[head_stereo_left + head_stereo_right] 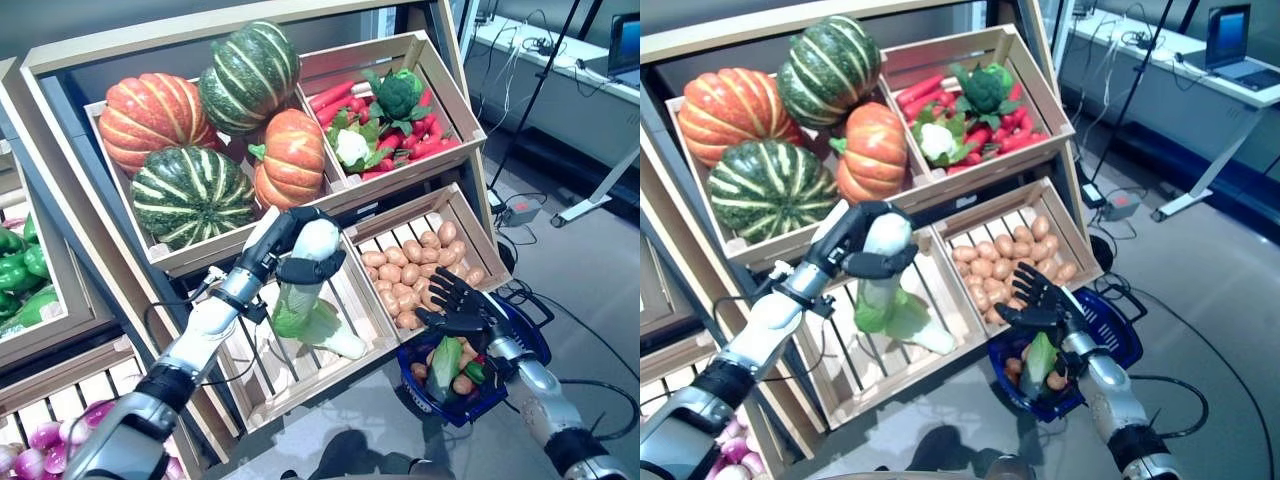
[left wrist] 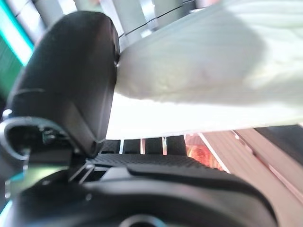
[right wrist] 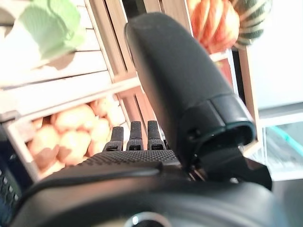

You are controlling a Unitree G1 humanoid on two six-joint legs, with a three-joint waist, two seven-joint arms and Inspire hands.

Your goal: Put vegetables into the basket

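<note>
My left hand is shut on the white stalk of a pale cabbage with green leaves, lifted above a slatted wooden crate. The left wrist view shows the cabbage pressed against the thumb. A second white vegetable lies in the crate below. My right hand hovers open over the blue basket, which holds a pale green vegetable and small potatoes. In the right wrist view the fingers stretch toward the potato crate.
The shelf above holds green and orange pumpkins and a crate of red radishes, broccoli and cauliflower. Potatoes fill the crate beside the basket. Green peppers and purple onions sit at the left. A desk stands behind.
</note>
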